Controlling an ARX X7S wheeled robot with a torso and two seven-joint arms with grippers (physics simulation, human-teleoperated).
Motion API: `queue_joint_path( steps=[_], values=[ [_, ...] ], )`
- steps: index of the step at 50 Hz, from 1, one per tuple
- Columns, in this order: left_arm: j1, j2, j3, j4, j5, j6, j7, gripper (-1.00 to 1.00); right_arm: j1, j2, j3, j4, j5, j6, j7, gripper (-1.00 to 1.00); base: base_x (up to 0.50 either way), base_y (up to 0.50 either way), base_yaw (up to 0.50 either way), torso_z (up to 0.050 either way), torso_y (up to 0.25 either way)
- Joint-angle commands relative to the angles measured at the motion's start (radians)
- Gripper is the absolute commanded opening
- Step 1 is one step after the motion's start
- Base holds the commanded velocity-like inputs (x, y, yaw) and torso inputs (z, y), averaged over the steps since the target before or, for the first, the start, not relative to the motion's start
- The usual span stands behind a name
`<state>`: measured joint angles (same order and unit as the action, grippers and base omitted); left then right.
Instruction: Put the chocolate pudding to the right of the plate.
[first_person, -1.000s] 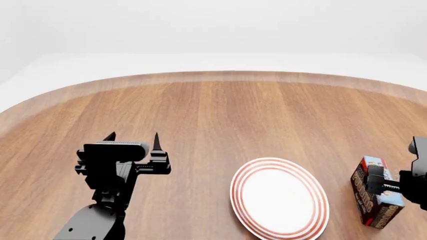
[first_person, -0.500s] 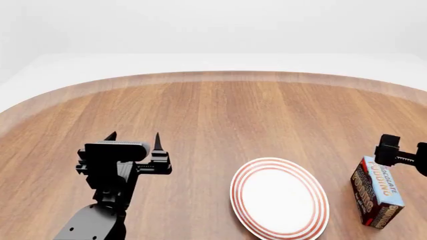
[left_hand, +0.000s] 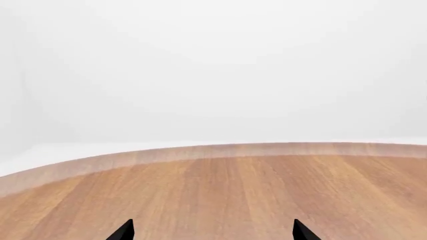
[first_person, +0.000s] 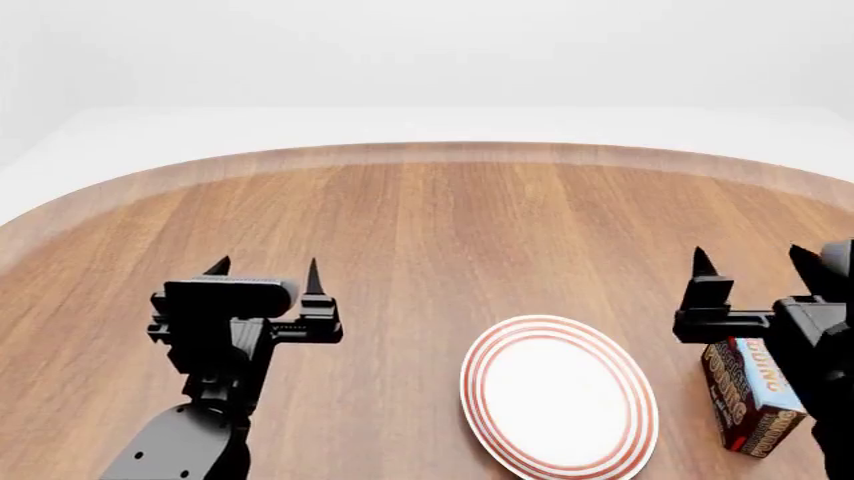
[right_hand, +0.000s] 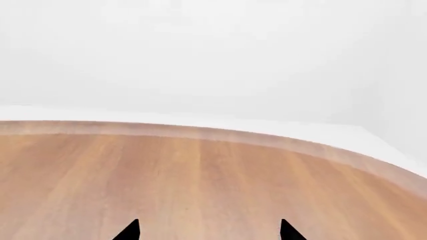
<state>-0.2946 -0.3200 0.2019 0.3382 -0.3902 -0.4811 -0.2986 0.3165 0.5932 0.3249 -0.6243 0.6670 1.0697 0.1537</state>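
Observation:
The chocolate pudding carton (first_person: 751, 392) lies on the wooden table just right of the white plate with red rings (first_person: 558, 393), near the front. My right gripper (first_person: 750, 262) is open and empty, raised above and a little behind the carton, partly covering its top edge. My left gripper (first_person: 264, 266) is open and empty, held above the table at the left. In the left wrist view only the two fingertips (left_hand: 124, 230) show over bare wood. The right wrist view shows the same, with its fingertips (right_hand: 129, 231) spread apart. The carton and plate are out of both wrist views.
The round wooden table (first_person: 441, 220) curves away at the back, with a white floor and wall beyond it. Its far edge also shows in the left wrist view (left_hand: 220, 150) and in the right wrist view (right_hand: 200, 132).
My right gripper let go of the carton, then rose and drew back from it, fingers now pointing up and apart. The carton stays beside the plate. The left arm barely moved.

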Motion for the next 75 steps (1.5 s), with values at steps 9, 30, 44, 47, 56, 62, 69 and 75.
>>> queue_joint_path(
  steps=[9,30,44,47,56,62,69,75],
  values=[
    [0.001,-0.006,0.002,0.015,-0.009,-0.001,-0.007,1.00,-0.277,-0.125,-0.172,-0.171,-0.230,-0.344,0.023,1.00,0.00,0.00,0.00,0.000,0.000],
    [0.002,-0.008,0.016,0.018,-0.008,0.002,-0.013,1.00,-0.250,-0.148,-0.387,-0.058,-0.410,-0.514,0.025,1.00,0.00,0.00,0.00,0.000,0.000],
    [0.002,-0.012,0.023,0.022,-0.010,0.001,-0.016,1.00,-0.231,-0.148,-0.445,-0.023,-0.447,-0.534,0.022,1.00,0.00,0.00,0.00,0.000,0.000],
    [0.001,-0.013,0.022,0.024,-0.013,0.000,-0.017,1.00,-0.229,-0.148,-0.450,-0.021,-0.448,-0.533,0.021,1.00,0.00,0.00,0.00,0.000,0.000],
    [-0.003,-0.015,0.028,0.029,-0.015,-0.005,-0.019,1.00,-0.213,-0.147,-0.465,-0.008,-0.450,-0.531,0.016,1.00,0.00,0.00,0.00,0.000,0.000],
    [-0.008,-0.018,0.031,0.046,-0.019,-0.015,-0.022,1.00,-0.193,-0.154,-0.475,0.005,-0.451,-0.536,0.014,1.00,0.00,0.00,0.00,0.000,0.000],
    [-0.028,-0.023,0.030,0.082,-0.032,-0.041,-0.030,1.00,-0.147,-0.167,-0.476,0.010,-0.445,-0.534,0.017,1.00,0.00,0.00,0.00,0.000,0.000],
    [-0.058,-0.031,0.022,0.145,-0.051,-0.081,-0.046,1.00,-0.092,-0.169,-0.484,-0.017,-0.434,-0.499,0.012,1.00,0.00,0.00,0.00,0.000,0.000]
  ],
)
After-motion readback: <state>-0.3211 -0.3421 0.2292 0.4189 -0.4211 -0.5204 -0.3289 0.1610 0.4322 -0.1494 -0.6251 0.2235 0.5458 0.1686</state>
